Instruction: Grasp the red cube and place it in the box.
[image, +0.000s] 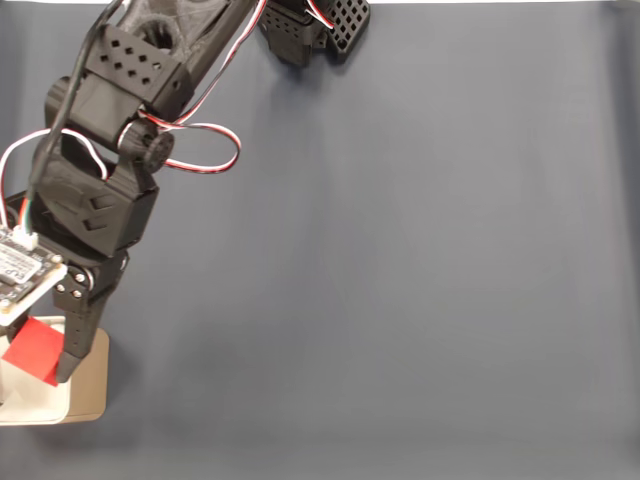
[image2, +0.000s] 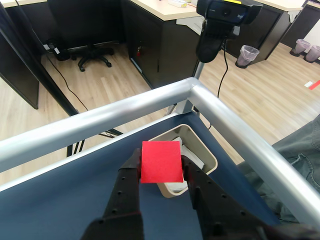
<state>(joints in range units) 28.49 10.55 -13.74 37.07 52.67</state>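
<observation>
From my remote seat, the wrist view gives me light wood-plank flooring (image2: 115, 82), dark desk cabinets with pale tops (image2: 160, 35), and a black office chair base (image2: 95, 54) on castors. A webcam (image2: 222, 22) sits on a pole above the silver metal rail (image2: 150, 107) edging the table. I count 3 waste bins (image2: 247, 54) at right. The fixed view shows a dark blue-grey tabletop (image: 420, 280), evenly lit.

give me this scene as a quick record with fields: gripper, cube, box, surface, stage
gripper: shut on the red cube, fingers on its two sides
red cube: held off the surface, above the box, in the wrist view
box: beige, white inside, at the table's corner by the metal rail
surface: dark blue cloth
stage: cube grasped and carried over the box, not yet released
</observation>
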